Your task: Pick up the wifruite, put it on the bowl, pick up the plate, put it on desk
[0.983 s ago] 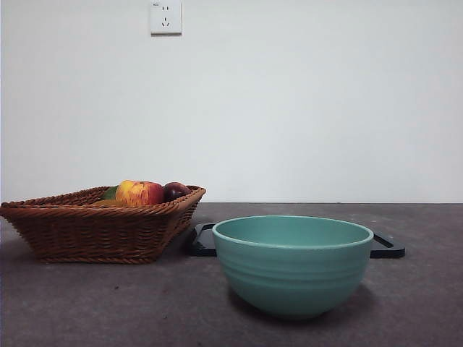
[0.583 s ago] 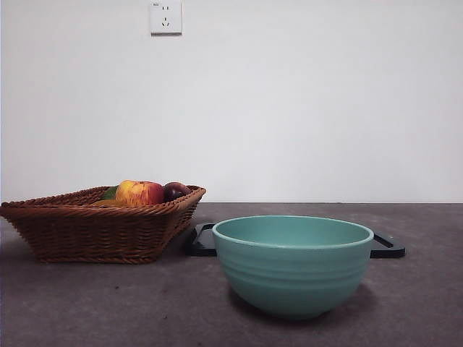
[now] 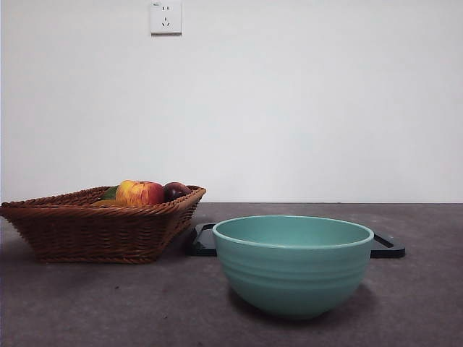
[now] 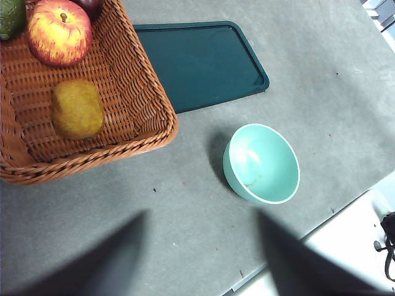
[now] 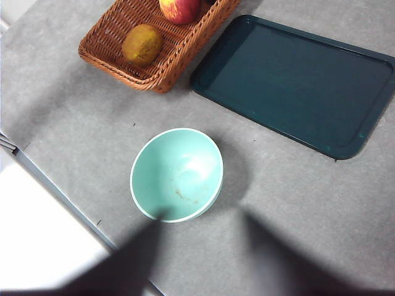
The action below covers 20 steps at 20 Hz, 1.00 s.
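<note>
The dull brown oval wifruite (image 4: 77,110) lies on its side in the woven wicker basket (image 4: 139,98), near the apple (image 4: 60,32). The ribbed mint bowl (image 3: 292,264) stands on the matte desk (image 3: 108,303) beside the basket, before a dark flat tray (image 5: 296,83). Nothing has moved. Both claws, left claw (image 4: 203,259) and right claw (image 5: 203,259), hover spread, empty.

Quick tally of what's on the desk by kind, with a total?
Fruit: 4: kiwifruit, apple, dark purple fruit, green fruit
Bowls: 1: mint-green bowl
Baskets: 1: wicker basket
Trays: 1: dark tray
Total: 7
</note>
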Tool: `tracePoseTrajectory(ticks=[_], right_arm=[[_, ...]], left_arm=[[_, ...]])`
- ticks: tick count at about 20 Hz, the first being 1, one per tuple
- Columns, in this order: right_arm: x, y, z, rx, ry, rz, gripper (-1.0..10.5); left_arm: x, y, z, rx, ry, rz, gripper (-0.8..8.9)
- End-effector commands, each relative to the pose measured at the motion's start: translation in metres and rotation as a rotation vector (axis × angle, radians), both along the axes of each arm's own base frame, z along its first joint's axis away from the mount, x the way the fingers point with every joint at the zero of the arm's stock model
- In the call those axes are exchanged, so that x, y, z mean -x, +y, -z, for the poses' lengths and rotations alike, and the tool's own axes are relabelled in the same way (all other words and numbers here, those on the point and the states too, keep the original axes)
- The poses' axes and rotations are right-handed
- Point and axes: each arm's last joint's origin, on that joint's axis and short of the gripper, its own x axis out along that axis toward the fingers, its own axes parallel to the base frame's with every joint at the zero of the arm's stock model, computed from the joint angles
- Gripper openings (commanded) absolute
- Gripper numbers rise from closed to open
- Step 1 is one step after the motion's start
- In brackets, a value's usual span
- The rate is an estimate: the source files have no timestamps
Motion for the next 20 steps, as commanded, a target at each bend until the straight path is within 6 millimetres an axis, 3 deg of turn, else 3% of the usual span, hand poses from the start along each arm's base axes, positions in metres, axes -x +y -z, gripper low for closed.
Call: tracePoseTrajectory(ticks=[1, 11, 20], right_arm=[[0.0, 0.001, -0.006, -0.008, -0.02, -0.005, 4.3], [0.0, 0.001, -0.006, -0.009, -0.02, -0.005, 4.3], [0.0, 0.001, -0.006, -0.009, -0.02, -0.005, 4.3]], left_arm=[[-0.001, -0.001, -0.006, 0.002, -0.026, 0.015, 4.66], [-0.01, -0.003, -0.004, 0.018, 0.009, -0.001, 4.69], [-0.07, -0.027, 0.017, -0.065, 0.066, -0.046, 4.65]])
